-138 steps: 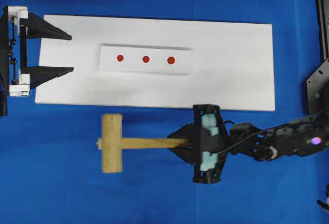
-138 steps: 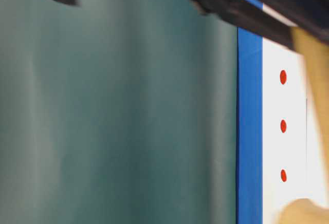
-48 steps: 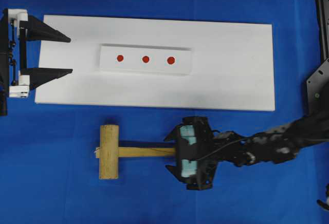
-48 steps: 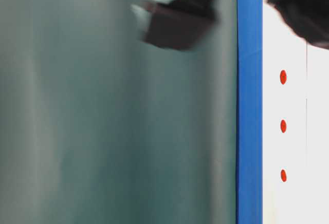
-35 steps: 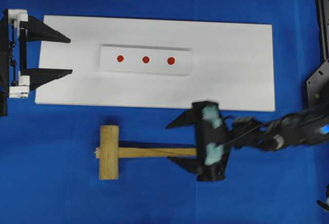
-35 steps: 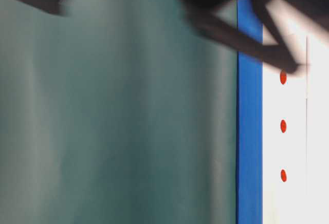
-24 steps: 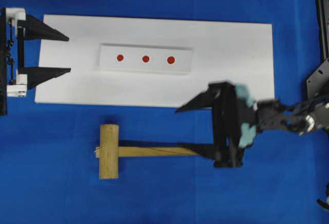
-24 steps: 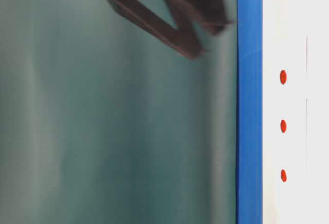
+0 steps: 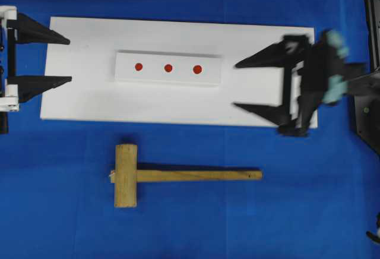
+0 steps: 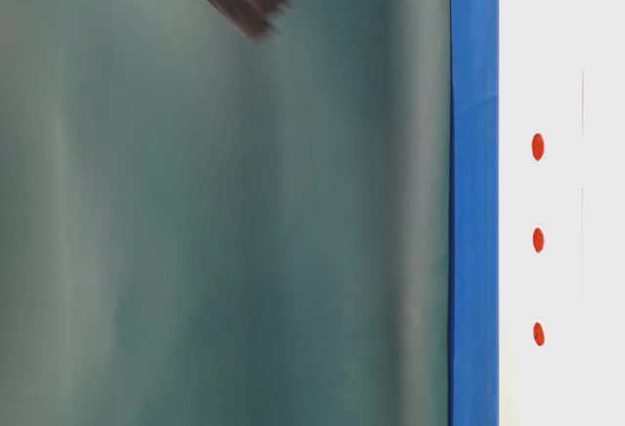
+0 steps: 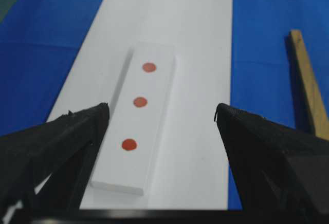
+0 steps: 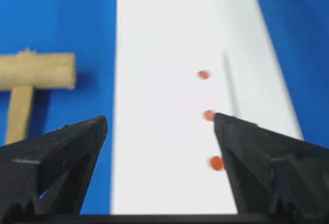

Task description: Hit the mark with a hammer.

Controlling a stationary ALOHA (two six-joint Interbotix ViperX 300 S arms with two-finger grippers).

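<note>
Right tool spread wide, empty, above board; hammer lies apart. Left tool spread, empty.

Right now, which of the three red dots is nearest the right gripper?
The rightmost red dot in the overhead view; it is the end one facing the open right gripper, and looks slightly larger.

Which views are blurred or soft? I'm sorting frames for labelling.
Overhead: right pincer motion-smeared, hammer crisp. Table-level: mostly a defocused grey-green expanse, with a streaked dark shape at the top. Right wrist: red marks and hammer head soft. Left wrist: marks fairly sharp, near fingers soft.
</note>
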